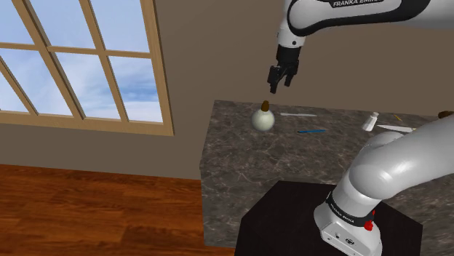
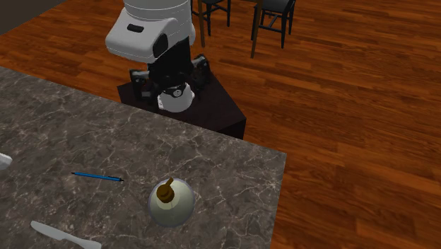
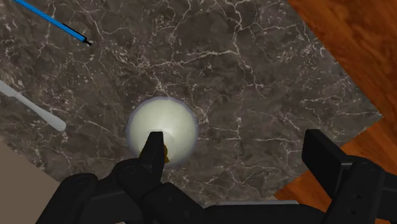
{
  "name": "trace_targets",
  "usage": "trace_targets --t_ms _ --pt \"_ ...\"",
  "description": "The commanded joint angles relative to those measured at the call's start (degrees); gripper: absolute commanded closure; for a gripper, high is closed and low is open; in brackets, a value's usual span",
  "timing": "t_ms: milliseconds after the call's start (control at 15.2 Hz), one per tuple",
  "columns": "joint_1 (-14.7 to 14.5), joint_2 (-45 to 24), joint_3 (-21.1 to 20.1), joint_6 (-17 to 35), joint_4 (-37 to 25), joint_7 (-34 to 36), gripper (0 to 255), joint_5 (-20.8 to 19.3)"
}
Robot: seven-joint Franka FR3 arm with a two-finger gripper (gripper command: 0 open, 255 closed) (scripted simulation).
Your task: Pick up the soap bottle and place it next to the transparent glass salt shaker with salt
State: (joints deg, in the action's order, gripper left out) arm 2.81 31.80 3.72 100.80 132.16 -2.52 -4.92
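The soap bottle (image 1: 263, 118) is a round, pale bulb with a brown cap, standing upright on the dark marble counter (image 1: 291, 156) near its far corner. My black gripper (image 1: 281, 78) hangs open some way above it, slightly toward the shoulder view's right. In the wrist view the bottle (image 3: 162, 127) lies far below, under one fingertip (image 3: 153, 149) rather than centred in the gripper (image 3: 238, 153). Nothing is between the fingers. The small salt shaker (image 1: 371, 121) stands further along the counter toward the shoulder view's right. From the second exterior view the bottle (image 2: 171, 201) sits close to the counter's corner.
A blue pen (image 1: 311, 132) lies between bottle and shaker, also seen as the pen (image 2: 97, 176). White knives (image 1: 299, 115) (image 1: 396, 128) lie on the counter. The counter edge (image 3: 331, 70) drops to a wooden floor (image 1: 94, 204). A window (image 1: 80, 58) is in the wall behind.
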Motion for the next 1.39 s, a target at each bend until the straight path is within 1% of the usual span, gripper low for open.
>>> trace_targets --t_ms 0,396,858,924,1320 --pt "0.45 -4.04 1.13 2.61 -0.86 -0.77 0 -0.24" --pt "1.72 -16.32 4.36 8.58 -5.32 -3.49 0 -0.08" --pt "3.34 -31.54 7.34 13.24 -13.54 -7.16 0 1.97" --pt "3.43 -32.10 7.40 13.35 -13.90 -7.29 0 2.07" --pt "3.58 -33.50 7.51 17.90 -10.73 -7.45 0 2.25"
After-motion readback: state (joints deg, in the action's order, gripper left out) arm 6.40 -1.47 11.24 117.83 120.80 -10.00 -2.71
